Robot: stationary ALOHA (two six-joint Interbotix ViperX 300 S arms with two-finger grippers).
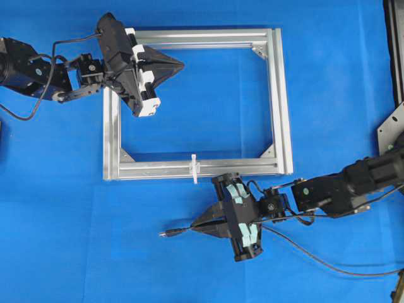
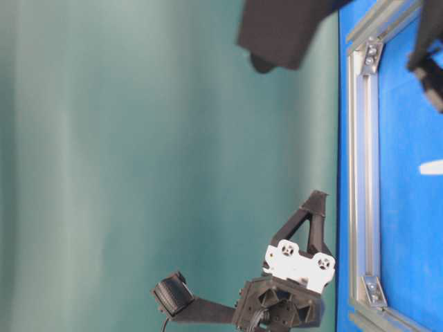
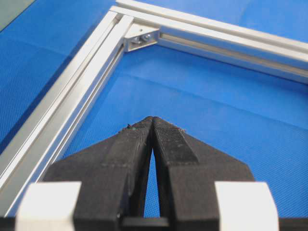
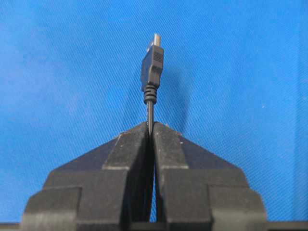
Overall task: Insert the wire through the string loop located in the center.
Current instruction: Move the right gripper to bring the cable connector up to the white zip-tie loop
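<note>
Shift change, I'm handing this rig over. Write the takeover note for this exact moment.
Right gripper: shut on the wire just behind the plug, which juts out past the fingers.
Left gripper: shut, holding nothing, inside the frame near its top-left corner.
String loop: on the middle of the frame's near bar, apart from the plug.
Done: wire grasped.
Left: thread the plug through the loop.

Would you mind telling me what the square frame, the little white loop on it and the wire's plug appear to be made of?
The frame looks like bare aluminium extrusion: silver, matte, slotted bars joined by bolted corner brackets. The string loop seems thin white plastic, like a cable tie, though it is too small to be sure. The wire ends in a matte black moulded plug, probably plastic or rubber, with ribbed strain relief and a shiny metal tip.
</note>
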